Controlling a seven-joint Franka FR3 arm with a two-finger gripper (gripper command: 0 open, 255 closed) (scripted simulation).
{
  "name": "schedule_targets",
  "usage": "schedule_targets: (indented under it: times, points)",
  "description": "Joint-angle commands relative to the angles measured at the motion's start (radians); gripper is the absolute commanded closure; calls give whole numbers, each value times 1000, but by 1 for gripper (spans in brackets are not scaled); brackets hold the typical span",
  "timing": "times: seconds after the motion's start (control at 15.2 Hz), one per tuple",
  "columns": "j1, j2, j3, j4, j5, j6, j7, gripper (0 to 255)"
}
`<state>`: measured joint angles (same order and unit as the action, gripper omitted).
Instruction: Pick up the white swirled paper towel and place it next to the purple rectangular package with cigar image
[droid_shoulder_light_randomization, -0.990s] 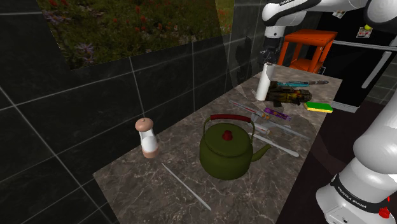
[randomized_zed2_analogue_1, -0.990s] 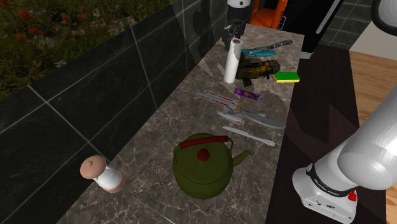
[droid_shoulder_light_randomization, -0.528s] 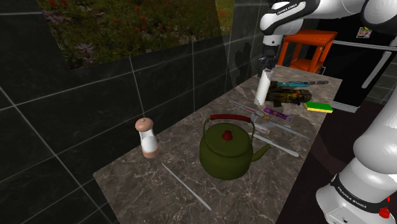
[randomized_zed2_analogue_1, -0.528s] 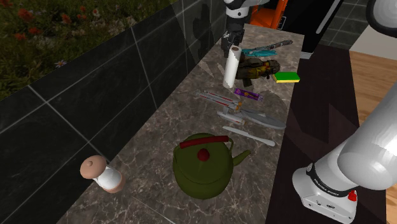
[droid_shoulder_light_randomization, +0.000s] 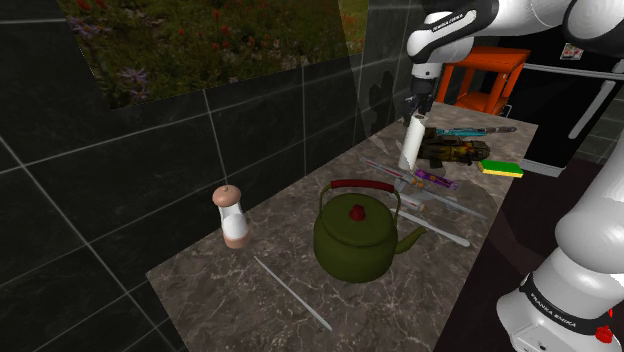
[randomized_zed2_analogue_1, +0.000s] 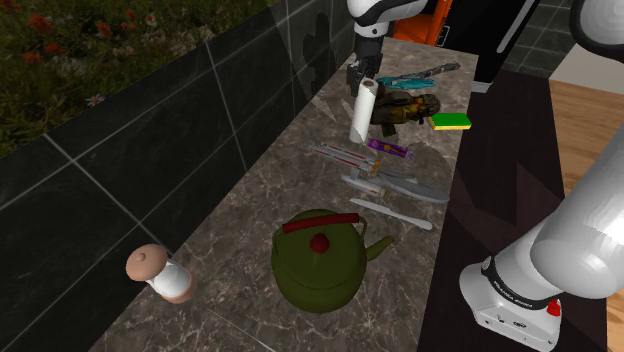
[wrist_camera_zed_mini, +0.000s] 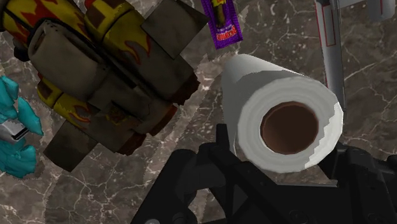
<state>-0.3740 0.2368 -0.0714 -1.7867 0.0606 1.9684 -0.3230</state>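
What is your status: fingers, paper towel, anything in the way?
Fingers shut on paper towel roll, roll tilted. Purple package close by. Brown-yellow object beside the roll, near the path.

The paper towel roll (wrist_camera_zed_mini: 283, 121) shows matt white, layered paper around a plain brown core. Beneath it, the bench (droid_shoulder_light_randomization: 225, 285) is veined brown stone with a dull polish, while the olive kettle (droid_shoulder_light_randomization: 355, 240) and dark wall tiles (droid_shoulder_light_randomization: 150, 170) gleam glossy.

White paper towel roll (wrist_camera_zed_mini: 254, 89) (brown core (wrist_camera_zed_mini: 289, 127)), purple package (wrist_camera_zed_mini: 222, 22), olive-green kettle (droid_shoulder_light_randomization: 352, 245), veined brown marble counter (droid_shoulder_light_randomization: 220, 290).
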Motion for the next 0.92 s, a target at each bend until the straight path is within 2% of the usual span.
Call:
schedule_targets:
  times: [0.0,0.07,0.13,0.46,0.73,0.86]
  points:
    - [0,0,0,0,0,0,0,255]
    - [0,0,0,0,0,0,0,255]
    - [0,0,0,0,0,0,0,0]
    - [0,0,0,0,0,0,0,0]
    - [-3,-20,-2,101,-4,-121,3,0]
    - [-3,-21,-2,101,-4,-121,3,0]
